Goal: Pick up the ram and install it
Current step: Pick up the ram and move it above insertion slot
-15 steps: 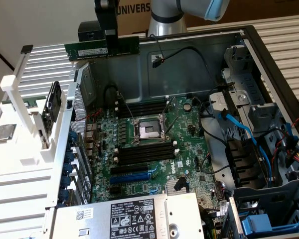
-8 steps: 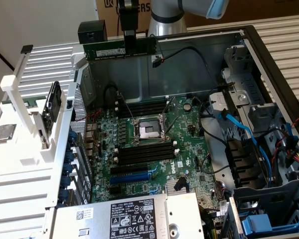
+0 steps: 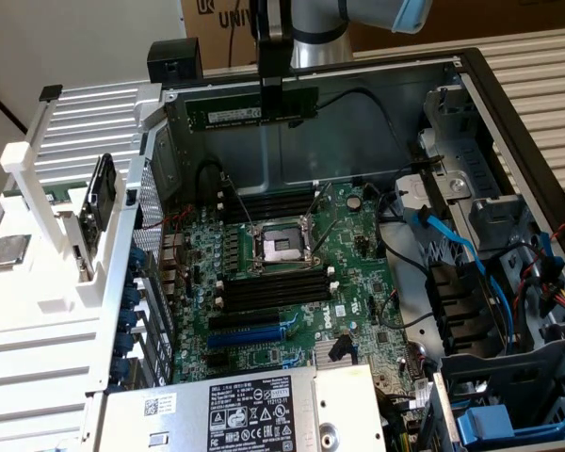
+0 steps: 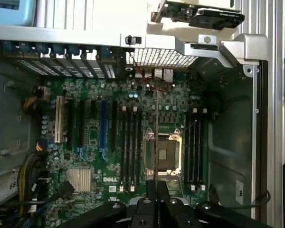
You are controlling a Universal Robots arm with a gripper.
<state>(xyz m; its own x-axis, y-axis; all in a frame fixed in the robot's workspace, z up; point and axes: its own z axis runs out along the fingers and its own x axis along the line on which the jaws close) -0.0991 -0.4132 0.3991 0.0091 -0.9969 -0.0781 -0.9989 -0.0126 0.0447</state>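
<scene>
The gripper [image 3: 273,105] is clenching the ram [image 3: 228,114], its jaws closing flat on both faces of the stick at the upper edge. The ram is hanging level beneath the tool. It is being gripped off centre, so that a longer part with the white label is reaching out to the exterior view's left of the jaws and a shorter part to the exterior view's right. It is touching nothing but the jaws, and is hovering in the air over the open case [image 3: 471,85], well above the board [image 3: 358,282].

In the wrist view the gripper [image 4: 155,184] is pointing straight down at the board [image 4: 85,142], and the ram [image 4: 155,133] is showing edge-on as a thin strip running out from between the jaws. Directly under that strip the socket [image 4: 165,154] is lying, so the stick is sitting over the socket's edge and over neither set of slots. One bank of black slots [image 4: 128,142] is lying beside the tool's line on one side, and a second bank [image 4: 194,142] on the other; both are running parallel to the held stick. In the exterior view the socket [image 3: 281,247] is lying below and ahead of the tool, between the far bank [image 3: 273,202] and the near bank [image 3: 273,287]. The blue slot [image 3: 254,336] is lying beyond the near bank, farther from the tool.
</scene>
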